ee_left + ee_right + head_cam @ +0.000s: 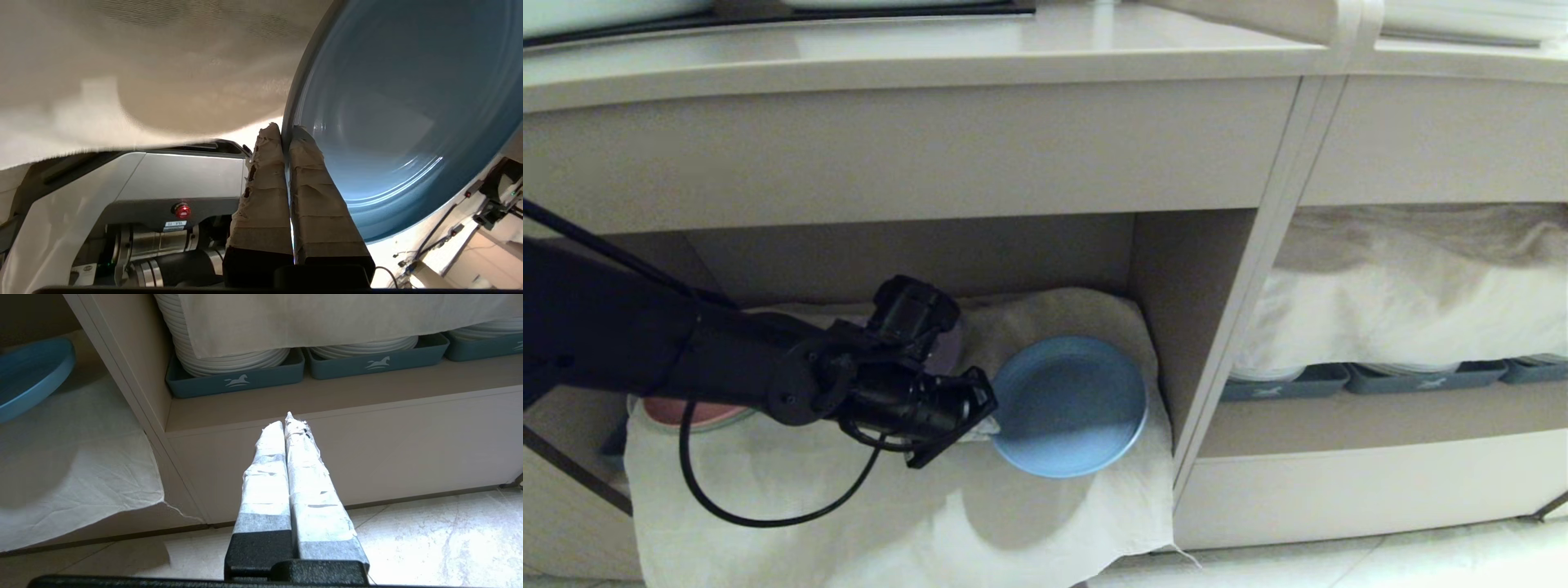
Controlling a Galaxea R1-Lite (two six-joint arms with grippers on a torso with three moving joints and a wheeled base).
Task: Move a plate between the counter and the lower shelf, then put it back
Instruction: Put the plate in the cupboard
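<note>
Black and cabled, the left arm is reaching in from the near left, and its left gripper (pixel 980 408) is pinching the left rim of the round, glossy light-blue plate (pixel 1068 406); in the left wrist view the two tape-wrapped fingers (pixel 265 183) are pressing together on that thin edge. That plate is hanging at the front of the lower shelf (pixel 1045 269), the beige open compartment on the left, above the rumpled white cloth (pixel 890 523) that is lining it and spilling over the near edge. A soft shadow is lying on the cloth beneath the plate, which suggests it is being carried rather than resting, though I cannot tell this for certain. Farther left, partly behind the arm, a pink plate (pixel 690 412) is sitting on the same cloth. Overhead, the long beige counter (pixel 890 57) is jutting out.

The right gripper (pixel 288 424), its taped fingers closed on nothing, is idling low by the floor, facing the grey-blue trays (pixel 235 377) stacked with white plates (pixel 229 355) in the right compartment.

Risk is lying mainly in the grip: a pinch on one edge is leaving the plate's weight hanging far out, so it could be tilting or slipping free. Rising too close in could also be knocking it against the counter's thick front edge, and the loose cloth could be snagging.
</note>
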